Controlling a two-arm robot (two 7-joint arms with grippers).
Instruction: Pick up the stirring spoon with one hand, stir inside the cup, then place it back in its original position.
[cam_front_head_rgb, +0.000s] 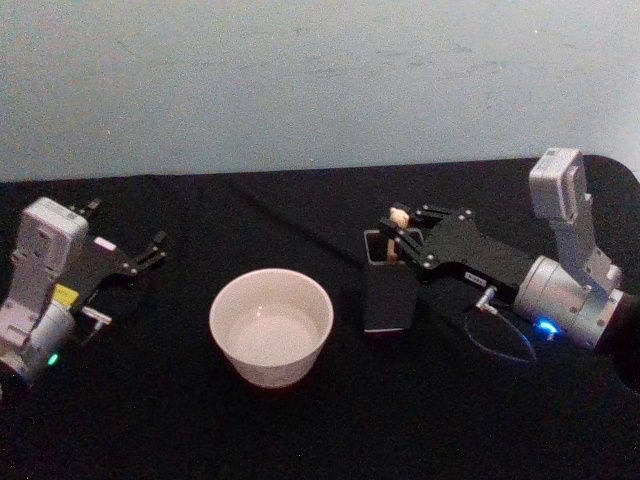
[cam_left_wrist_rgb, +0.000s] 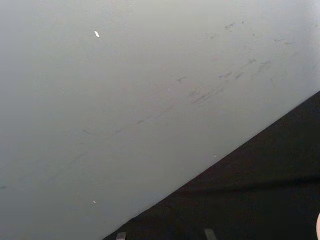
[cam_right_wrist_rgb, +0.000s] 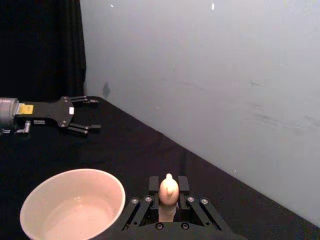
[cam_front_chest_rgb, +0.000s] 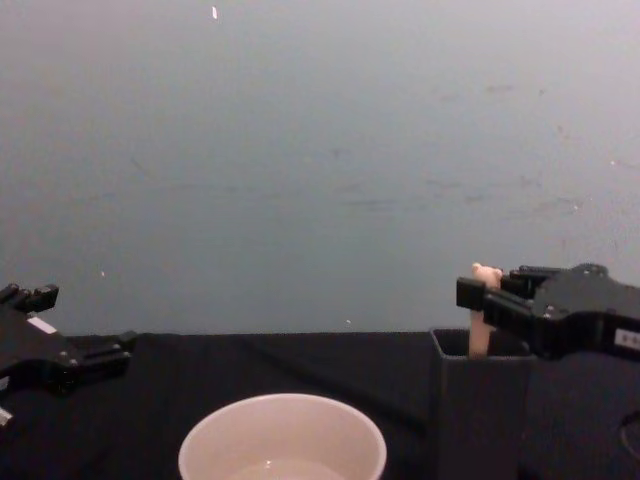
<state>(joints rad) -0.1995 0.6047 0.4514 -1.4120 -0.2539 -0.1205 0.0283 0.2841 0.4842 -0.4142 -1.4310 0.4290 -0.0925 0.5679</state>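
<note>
Nearest me, wide cream-white round cup (cam_front_head_rgb: 271, 326) sits on the black table (cam_front_head_rgb: 300, 430), mid-scene. Just right of it stands the tall dark grey square holder (cam_front_head_rgb: 390, 290), with the slim beige bear-headed stirring spoon (cam_front_head_rgb: 398, 232) upright inside. Right gripper (cam_front_head_rgb: 400, 237) reaches in from the right over the holder's mouth, fingers pinching the spoon's handle below the bear head. Left gripper (cam_front_head_rgb: 125, 235) idles at far left, fingers spread, well apart from the cup

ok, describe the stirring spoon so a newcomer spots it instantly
On the black table, right of the wide cream cup, stands a tall dark grey square holder. The stirring spoon stands in it, between the right gripper fingers: a pale beige handle topped by a tiny bear head.
</note>
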